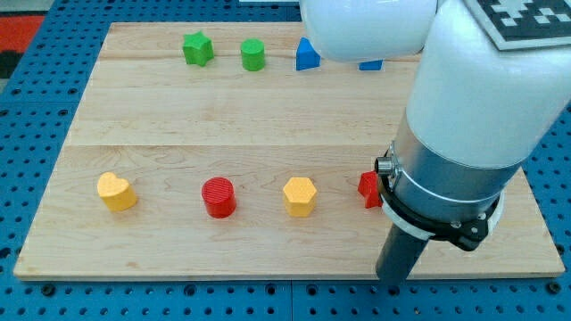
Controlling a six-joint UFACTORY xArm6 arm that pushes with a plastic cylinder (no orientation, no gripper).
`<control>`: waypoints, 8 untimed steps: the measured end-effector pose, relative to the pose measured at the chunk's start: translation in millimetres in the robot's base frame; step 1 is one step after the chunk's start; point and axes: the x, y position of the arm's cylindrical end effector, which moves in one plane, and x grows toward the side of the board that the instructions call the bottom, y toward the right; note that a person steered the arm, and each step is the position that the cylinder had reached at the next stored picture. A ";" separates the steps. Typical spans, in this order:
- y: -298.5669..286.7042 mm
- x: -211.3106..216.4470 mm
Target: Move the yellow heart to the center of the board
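Yellow heart (117, 191) sits at the lower left of the board (268, 107), well apart from the rod. It looks light, rigid and easy to slide; pushing its left flank should send it toward the middle. No containers are present. The tip (393, 278) rests at the lower right edge, holding nothing, beside a red block (369, 189).

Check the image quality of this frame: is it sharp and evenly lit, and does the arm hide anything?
Camera view: sharp and evenly lit, with soft shadows under the yellow heart and red cylinder and no glare on the board. The arm covers most of the red block and the second blue block. My tip is at the board's bottom edge, right of all the blocks.
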 end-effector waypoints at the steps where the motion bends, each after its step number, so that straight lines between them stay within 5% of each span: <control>1: -6.1 0.0; 3: -83.1 0.6; 6: -307.9 -35.0; 8: -317.9 -95.1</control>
